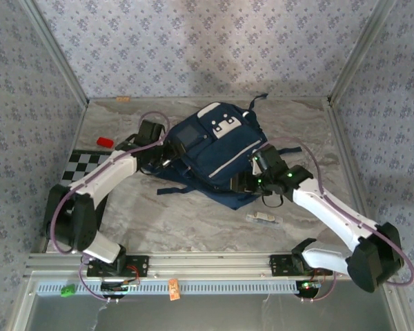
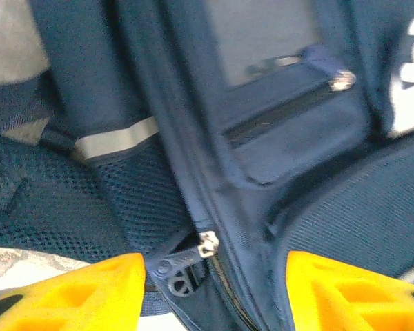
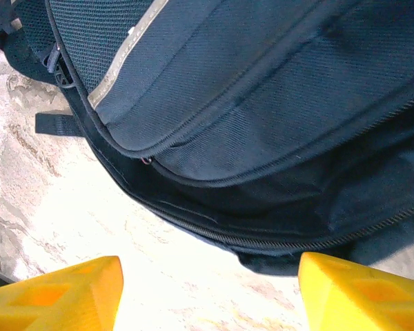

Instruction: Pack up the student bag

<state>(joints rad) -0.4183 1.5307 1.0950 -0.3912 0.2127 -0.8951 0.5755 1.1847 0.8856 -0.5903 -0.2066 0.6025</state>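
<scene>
The navy-blue student bag (image 1: 214, 148) lies flat mid-table, white patches up, dark straps trailing toward the front. My left gripper (image 1: 167, 154) is against its left side. In the left wrist view that gripper (image 2: 214, 293) is open, its yellow fingers (image 2: 83, 293) straddling a zipper slider (image 2: 208, 243) with a dark pull tab on the bag (image 2: 283, 138). My right gripper (image 1: 248, 181) is at the bag's front right edge. Seen from the right wrist it (image 3: 210, 300) is open above the table, just short of the bag (image 3: 262, 89) and its gaping zipped compartment (image 3: 276, 207).
A red object (image 1: 105, 142) and a checkerboard mat (image 1: 90, 164) lie at the left. A small pale item (image 1: 263, 217) rests on the marbled table (image 1: 193, 221) in front of the bag. Patterned walls enclose the table on three sides.
</scene>
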